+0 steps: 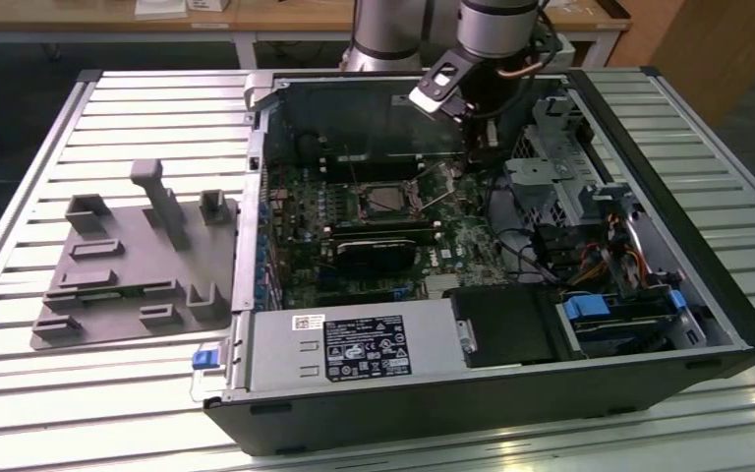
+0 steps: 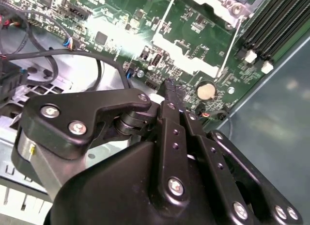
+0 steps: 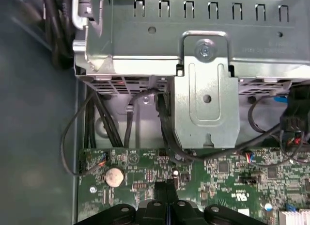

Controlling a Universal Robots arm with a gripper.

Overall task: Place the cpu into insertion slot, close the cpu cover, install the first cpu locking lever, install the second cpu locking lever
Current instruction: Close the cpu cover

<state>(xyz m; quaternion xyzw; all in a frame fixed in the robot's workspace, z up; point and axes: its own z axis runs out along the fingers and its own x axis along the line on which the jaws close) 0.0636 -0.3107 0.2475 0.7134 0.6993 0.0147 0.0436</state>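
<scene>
Find one gripper (image 1: 478,147) down inside one open computer case (image 1: 483,413), jaws pressed together, pinching nothing. Count one coin cell (image 2: 207,90) just beside the jaws on the green board (image 3: 218,171). Place the insertion slot (image 1: 384,200) near the jaws, to the exterior view's left; the cpu sits in it. Count two stickers (image 1: 365,346) on the power supply (image 1: 286,359), well apart from the jaws, print not legible.

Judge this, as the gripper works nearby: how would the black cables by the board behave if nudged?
The cables hang in loose curves, so probably floppy, bending aside. They look thin, so likely light. Some seem to plug into the board, so a hard push might strain them.
</scene>
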